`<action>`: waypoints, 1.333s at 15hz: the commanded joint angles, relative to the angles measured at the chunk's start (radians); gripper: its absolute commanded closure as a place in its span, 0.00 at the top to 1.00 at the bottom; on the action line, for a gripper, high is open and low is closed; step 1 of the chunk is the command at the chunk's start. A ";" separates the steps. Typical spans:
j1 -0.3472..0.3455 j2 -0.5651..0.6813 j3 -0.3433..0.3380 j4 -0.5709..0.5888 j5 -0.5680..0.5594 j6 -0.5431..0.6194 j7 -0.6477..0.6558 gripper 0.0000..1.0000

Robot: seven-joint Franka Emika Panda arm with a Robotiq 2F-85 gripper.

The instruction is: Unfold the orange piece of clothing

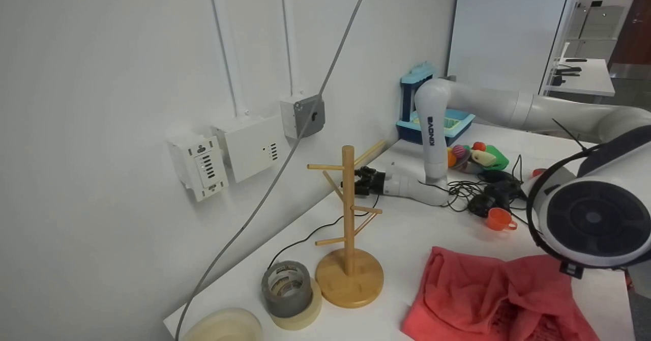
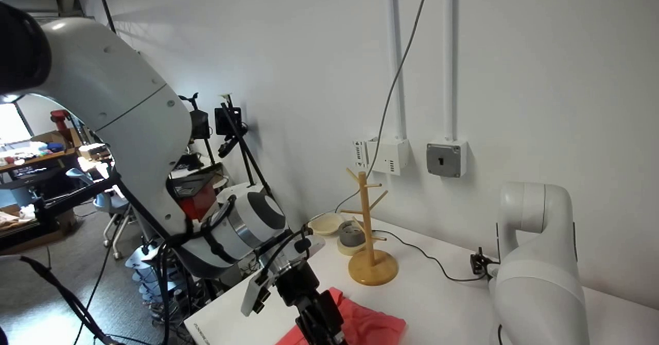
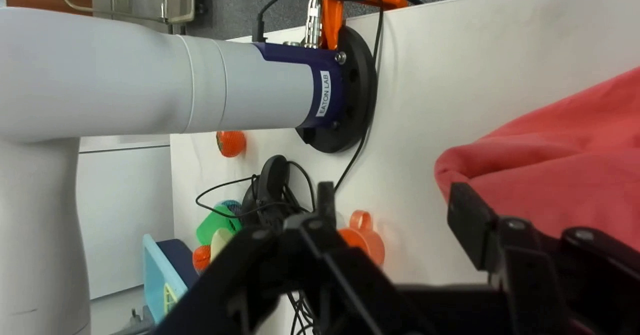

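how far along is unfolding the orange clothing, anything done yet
Done: little, by the look of it; the red-orange garment lies on the white table with folds and wrinkles across it. In hand: no cloth; the gripper appears near the garment, but its jaws stand apart. Left: probably grasping an edge, then opening out the folds that show in an exterior view.

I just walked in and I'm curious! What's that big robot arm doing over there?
A white robot arm has its black gripper near a coral-red garment on the white table. Its job is to unfold it. Right now the gripper is open and not holding the cloth; whether it touches it, I can't tell. The garment lies wrinkled and bunched, not spread flat, near a wooden mug tree.
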 commanded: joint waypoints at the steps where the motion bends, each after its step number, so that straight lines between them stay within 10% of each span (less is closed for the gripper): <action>1: -0.077 -0.024 0.073 0.032 0.036 0.097 -0.050 0.94; 12: -0.180 0.098 0.122 0.106 0.529 0.624 -0.512 1.00; 15: -0.275 0.154 0.240 0.116 0.712 0.662 -0.709 1.00; 20: -0.226 0.211 0.225 0.152 0.971 0.593 -0.969 1.00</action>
